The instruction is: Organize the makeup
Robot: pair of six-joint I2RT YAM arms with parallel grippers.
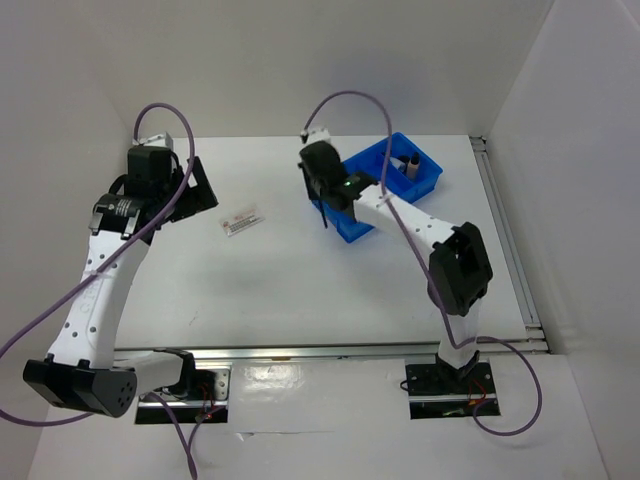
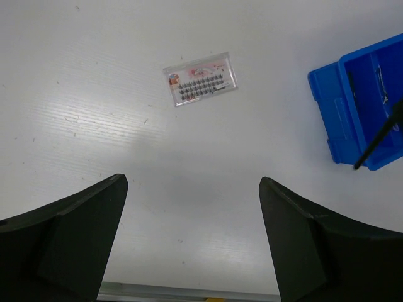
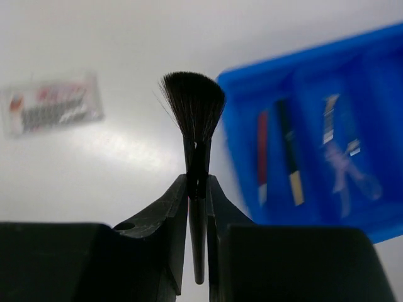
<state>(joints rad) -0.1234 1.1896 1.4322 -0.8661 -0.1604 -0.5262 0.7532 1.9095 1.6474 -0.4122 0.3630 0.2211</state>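
My right gripper (image 3: 197,179) is shut on a black fan brush (image 3: 193,107) and holds it upright above the table, just left of the blue tray (image 3: 371,220). In the top view this gripper (image 1: 322,200) is at the tray's left end, with the brush handle (image 1: 323,218) hanging below it. A red pencil (image 3: 262,154), a black stick with a beige end (image 3: 289,157) and lilac scissors (image 3: 343,160) lie in the tray. The white red-printed card (image 1: 241,219) lies flat on the table. My left gripper (image 1: 203,188) is open and empty left of the card (image 2: 200,78).
The blue tray (image 1: 432,180) stands at the back right, with a black-capped item (image 1: 407,163) in a far compartment. White walls close in the left, back and right sides. A metal rail (image 1: 300,351) runs along the table's near edge.
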